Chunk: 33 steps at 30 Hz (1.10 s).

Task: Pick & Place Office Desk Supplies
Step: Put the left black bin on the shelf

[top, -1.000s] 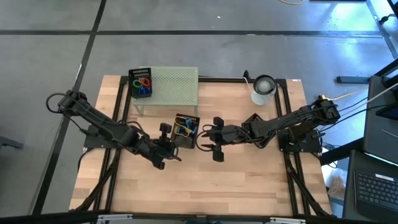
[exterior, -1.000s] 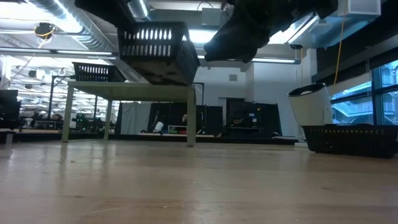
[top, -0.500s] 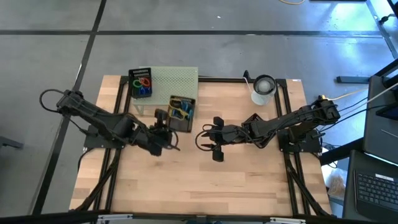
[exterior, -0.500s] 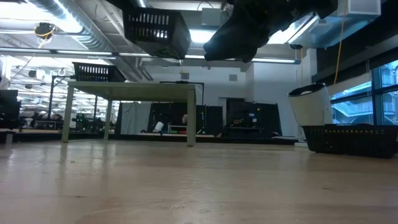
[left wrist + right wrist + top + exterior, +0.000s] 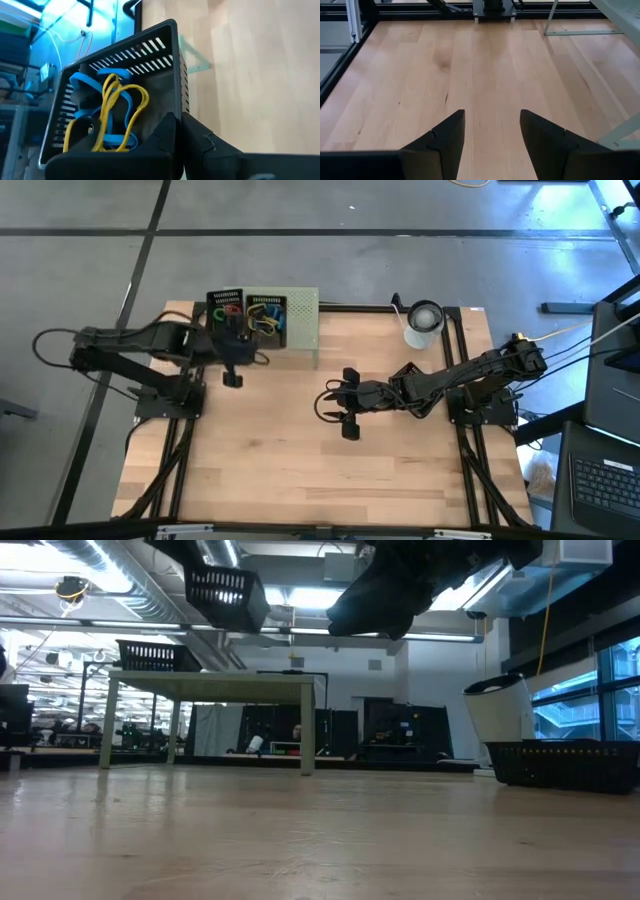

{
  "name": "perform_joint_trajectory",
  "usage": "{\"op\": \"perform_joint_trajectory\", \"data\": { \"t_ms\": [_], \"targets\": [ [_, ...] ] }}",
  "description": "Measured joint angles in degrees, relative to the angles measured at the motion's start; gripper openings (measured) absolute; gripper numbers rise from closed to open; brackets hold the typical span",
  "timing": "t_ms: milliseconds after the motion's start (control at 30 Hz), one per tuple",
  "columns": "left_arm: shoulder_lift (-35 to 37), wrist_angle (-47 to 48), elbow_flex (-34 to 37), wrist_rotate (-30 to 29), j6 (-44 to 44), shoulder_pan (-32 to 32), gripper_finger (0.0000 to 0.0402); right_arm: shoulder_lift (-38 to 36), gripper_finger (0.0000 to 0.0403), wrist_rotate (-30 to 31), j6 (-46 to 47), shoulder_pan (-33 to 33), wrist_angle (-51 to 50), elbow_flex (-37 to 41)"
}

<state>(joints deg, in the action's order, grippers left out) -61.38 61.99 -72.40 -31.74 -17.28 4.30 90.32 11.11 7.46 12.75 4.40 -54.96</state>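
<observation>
Now left gripper [image 5: 238, 348] fingers clamp the black slotted bin [image 5: 266, 320] rim, bin hanging above the mesh stand [image 5: 300, 318] at upper centre-left, beside the second bin [image 5: 226, 313]; right gripper [image 5: 337, 402] wide, empty, mid-table.

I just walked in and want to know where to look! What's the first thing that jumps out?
The left claw is shut on a black basket of yellow and blue bands, holding it in the air over the pale-green mesh stand, next to another black basket of colourful loops. The right claw hangs open over the bare middle of the wooden table.
</observation>
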Motion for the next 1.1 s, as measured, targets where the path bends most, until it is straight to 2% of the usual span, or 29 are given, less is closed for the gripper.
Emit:
{"op": "perform_joint_trajectory", "data": {
  "t_ms": [133,267,367,533,867,1100],
  "targets": [
    [0.1,-0.8,0.6,3.0,-4.2,-6.2,0.0004,0.0,0.0194,0.0,0.0,0.0,0.0,0.0],
    [0.1,-4.1,4.9,6.5,-8.4,-12.5,0.0004,0.0,0.0194,0.0,-0.1,0.0,0.2,0.0],
    [0.4,-7.8,7.7,6.7,-11.2,-16.4,0.0005,0.0,0.0194,0.0,-0.4,0.0,0.3,0.0],
    [0.4,-11.8,9.8,16.1,-15.2,-22.2,0.0005,0.0,0.0194,0.0,-0.4,0.0,0.3,0.0],
    [0.5,-11.6,11.5,18.6,-17.2,-27.5,0.0008,0.0,0.0194,0.0,-0.4,0.0,0.3,0.0],
    [0.5,-10.8,11.5,19.1,-15.9,-28.8,0.0029,0.0,0.0194,0.3,-0.4,0.0,0.3,0.0]
  ]
}}
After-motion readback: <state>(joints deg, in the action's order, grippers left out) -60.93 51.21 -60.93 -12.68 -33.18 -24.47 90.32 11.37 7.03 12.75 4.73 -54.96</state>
